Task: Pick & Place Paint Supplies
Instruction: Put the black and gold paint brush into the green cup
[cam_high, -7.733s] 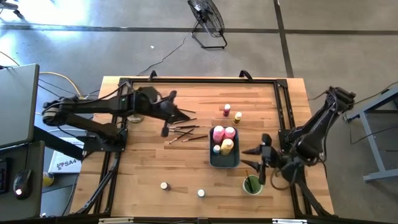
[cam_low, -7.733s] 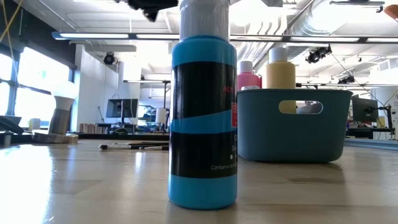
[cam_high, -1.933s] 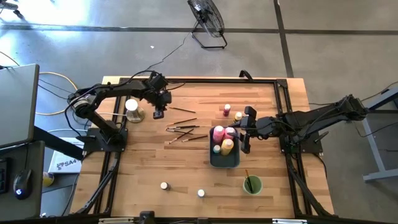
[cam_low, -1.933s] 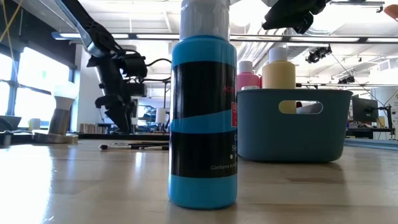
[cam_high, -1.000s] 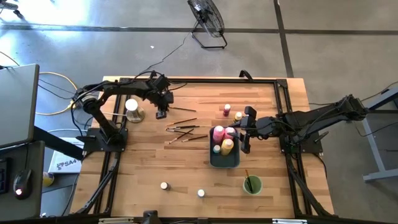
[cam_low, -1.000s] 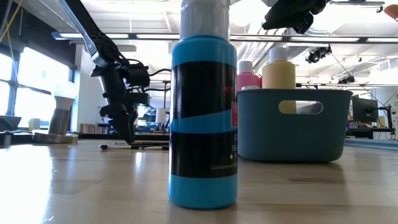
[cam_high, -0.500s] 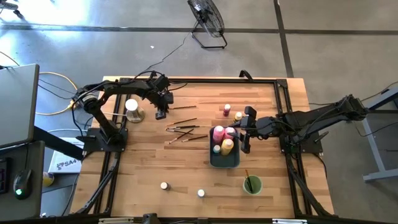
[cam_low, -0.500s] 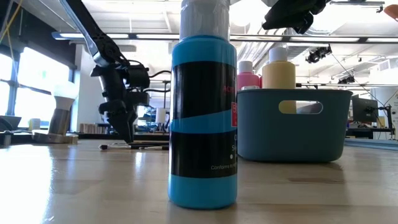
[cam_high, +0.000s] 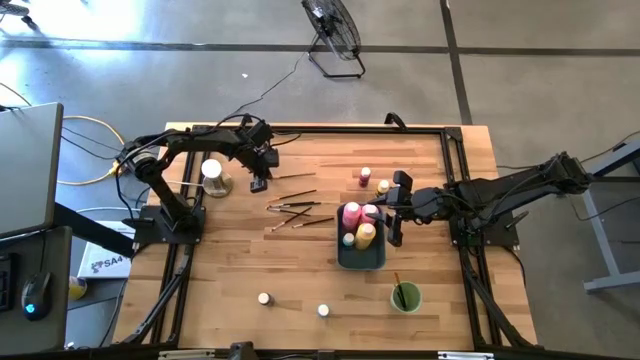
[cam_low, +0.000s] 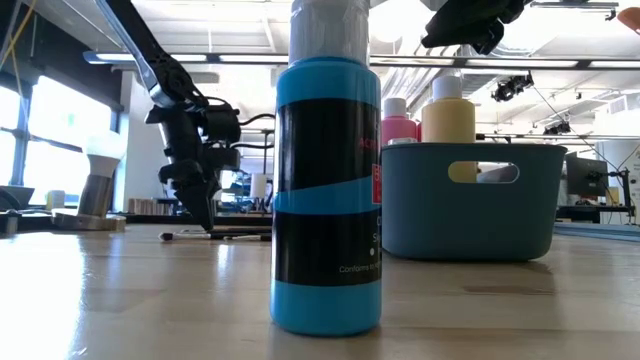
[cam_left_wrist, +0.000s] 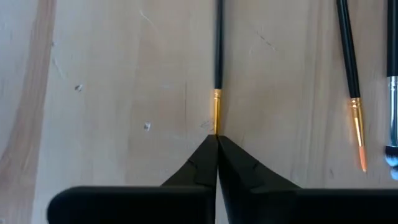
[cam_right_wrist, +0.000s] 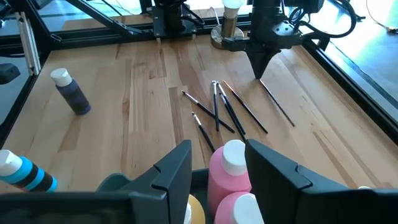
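My left gripper (cam_left_wrist: 216, 140) is down at the table's far left (cam_high: 258, 184), shut on the tip end of a thin black-handled paintbrush (cam_left_wrist: 218, 50). More brushes (cam_high: 300, 210) lie loose on the wood to its right. The blue-grey tray (cam_high: 378, 258) holds two pink bottles (cam_high: 351, 213), a yellow bottle (cam_high: 365, 235) and a blue-capped one. My right gripper (cam_right_wrist: 217, 165) hovers open above the tray's far right corner (cam_high: 398, 212), touching nothing. Two small jars (cam_high: 365, 176) stand beyond the tray and two pale-capped ones (cam_high: 264, 298) near the front edge. My left gripper pinches the paintbrush between its two fingertips at the bristle end, just past the gold ferrule (cam_left_wrist: 217, 115). The fingers come from above, slanting steeply down. The brush lies flat on the table, its handle (cam_left_wrist: 218, 37) running straight away from the fingertips.
A white-topped stand (cam_high: 212, 173) is just left of my left gripper. A green cup (cam_high: 405, 297) with a brush in it stands front right. In the low view a blue bottle (cam_low: 327, 190) stands close in front. Bare wood lies at the front left.
My left gripper has come down and across to the brush's tip end and is shut on it there, having turned on the way. The brush has not moved from the table.
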